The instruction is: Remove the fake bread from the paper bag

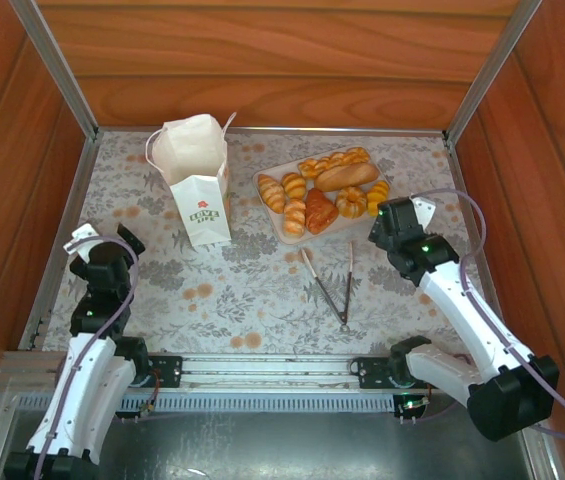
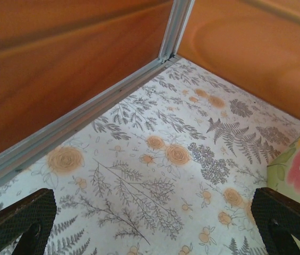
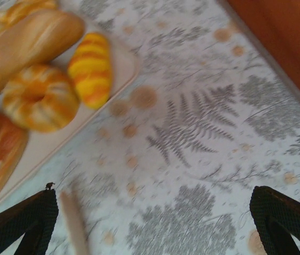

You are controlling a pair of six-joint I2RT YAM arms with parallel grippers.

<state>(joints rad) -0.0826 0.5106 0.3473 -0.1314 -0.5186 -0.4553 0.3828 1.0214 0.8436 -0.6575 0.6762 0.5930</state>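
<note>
White paper bag [image 1: 202,205], just one, upright; one tray [image 3: 49,141] carrying about eight pastries [image 1: 347,177]; one tongs [image 1: 324,288]; my left gripper [image 2: 152,218] and right gripper [image 3: 152,218] gape wide.

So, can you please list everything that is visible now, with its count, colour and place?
paper bag: one, white with a red logo, standing open at the back left of the table
fake bread: about eight pieces, golden to brown, lying on the tray
tray: one, beige, right of the bag
tongs: one pair, greyish-brown, lying on the cloth in front of the tray
tablecloth: one, pale with grey leaves and orange flowers, covering the table
walls: brown wood, on three sides
left gripper: one, black fingers, open, above bare cloth at the left
right gripper: one, black fingers, open, at the tray's right edge
</note>
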